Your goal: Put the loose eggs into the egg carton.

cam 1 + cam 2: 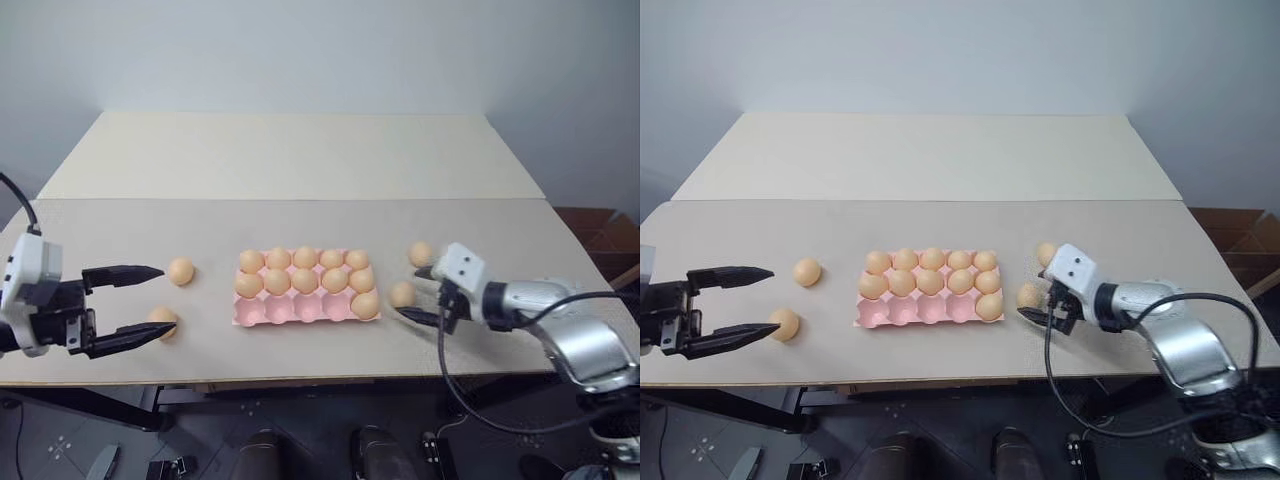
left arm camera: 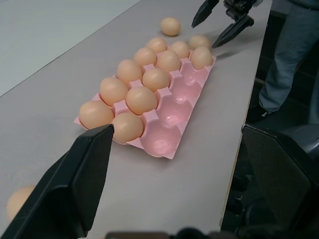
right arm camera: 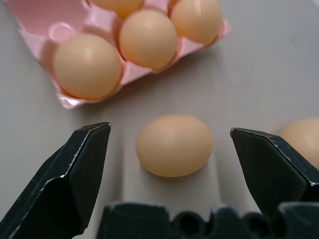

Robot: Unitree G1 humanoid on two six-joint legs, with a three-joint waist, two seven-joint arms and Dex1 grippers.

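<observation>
Eggs fill eleven cups of the pink egg carton [image 1: 300, 312] in the middle of the tabletop [image 1: 300, 160]; its far and middle rows are full, and in the near row only the rightmost cup holds one, leaving four near cups bare. Four loose eggs remain, two on each side. On the right, one egg [image 1: 402, 294] lies just beside the carton's near right corner, and another [image 1: 420, 253] sits a little farther off. The right gripper [image 3: 169, 149] has its fingers [image 3: 82, 169] spread wide with that nearer egg centred between them, apart from both pads, so the step in hand looks like closing on it. To do this well, the fingers should come low enough that the pads meet the egg at its widest part, then close slowly and evenly so the smooth shell neither squirts out nor rolls against the carton's wall. A lift clear of the seated egg at the corner comes next, then a carry left to the nearest bare cup and a release only once the egg rests in the hollow. On the left, the left gripper [image 1: 140, 305] also stands open above the tabletop, one egg [image 1: 181, 270] just beyond its far fingertip and another [image 1: 163, 319] at its near fingertip; whether that one is touched I cannot tell.
</observation>
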